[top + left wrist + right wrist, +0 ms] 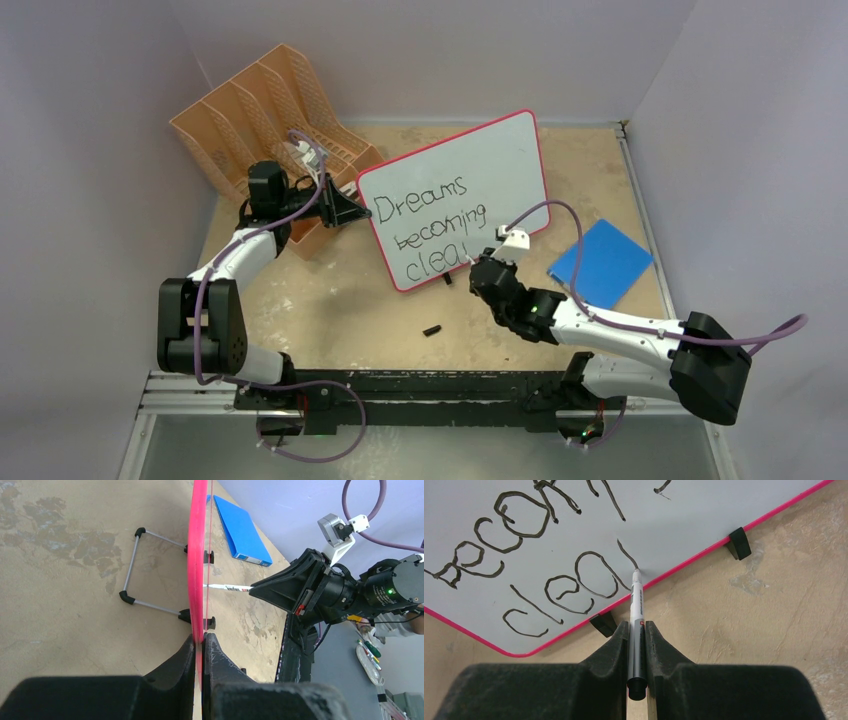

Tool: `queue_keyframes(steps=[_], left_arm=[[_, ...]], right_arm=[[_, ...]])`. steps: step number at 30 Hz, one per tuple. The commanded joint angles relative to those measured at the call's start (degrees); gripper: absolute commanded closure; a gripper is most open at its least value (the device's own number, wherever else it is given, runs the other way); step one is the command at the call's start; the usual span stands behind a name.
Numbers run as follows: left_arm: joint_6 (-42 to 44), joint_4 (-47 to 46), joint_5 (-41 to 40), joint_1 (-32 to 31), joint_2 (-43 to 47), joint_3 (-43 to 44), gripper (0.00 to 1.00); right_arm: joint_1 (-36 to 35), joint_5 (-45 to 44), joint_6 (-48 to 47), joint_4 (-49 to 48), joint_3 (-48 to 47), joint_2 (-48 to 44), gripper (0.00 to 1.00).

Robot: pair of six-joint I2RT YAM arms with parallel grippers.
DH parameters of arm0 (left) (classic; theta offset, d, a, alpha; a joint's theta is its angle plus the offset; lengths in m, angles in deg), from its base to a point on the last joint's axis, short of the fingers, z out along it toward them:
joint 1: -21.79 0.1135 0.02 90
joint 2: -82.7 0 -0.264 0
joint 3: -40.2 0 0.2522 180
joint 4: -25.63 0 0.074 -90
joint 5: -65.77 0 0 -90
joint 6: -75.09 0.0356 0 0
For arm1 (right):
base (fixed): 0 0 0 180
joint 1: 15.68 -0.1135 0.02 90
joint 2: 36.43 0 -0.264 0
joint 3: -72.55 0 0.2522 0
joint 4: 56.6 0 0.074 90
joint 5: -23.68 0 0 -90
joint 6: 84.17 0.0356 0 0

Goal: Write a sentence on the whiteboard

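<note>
My right pincer [637, 626] is clenched on the marker [637, 600]. The barrel points to 12 o'clock in my wrist view, and its tip touches the whiteboard [714, 510] at the foot of a short stroke just after "clea". The sentence [436, 228] runs in three lines on the board, which stands propped at the middle of the surface [330, 300]; I judge the last letter unfinished. My left pincer [202, 641] is clamped on the frame [196, 555] at the board's 9 o'clock side, steadying it. The tip sits just beside the bottom frame, near the middle of the board's bottom edge, so a stroke pulled toward 6 o'clock could run off the white onto the rim. If I press too hard, the board could rock back on its wire stand [131, 570] or twist in a grip that holds only one edge, and the line would smear. If I press too lightly, the thin stroke would skip. The blue pad [600, 262], at 3 o'clock and well apart, poses no risk.
</note>
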Motion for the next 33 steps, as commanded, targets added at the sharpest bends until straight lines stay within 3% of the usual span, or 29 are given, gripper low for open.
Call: queue_keyframes(steps=[1,23,33], left_arm=[[0.97,-0.78,0.70,0.41,0.85,1.71,1.00],[0.97,-0.87,0.67,0.40,0.71,1.71,1.00],[0.97,-0.87,0.79,0.41,0.76,1.71,1.00]], right_arm=[[0.29,0.14,2.16,0.94,0.71,0.30,1.00],[0.29,-0.81,-1.52,-0.53,-0.06,-5.09,1.00],[0.46,-1.63,-3.78,-3.67,-0.75,-2.36,1.00]])
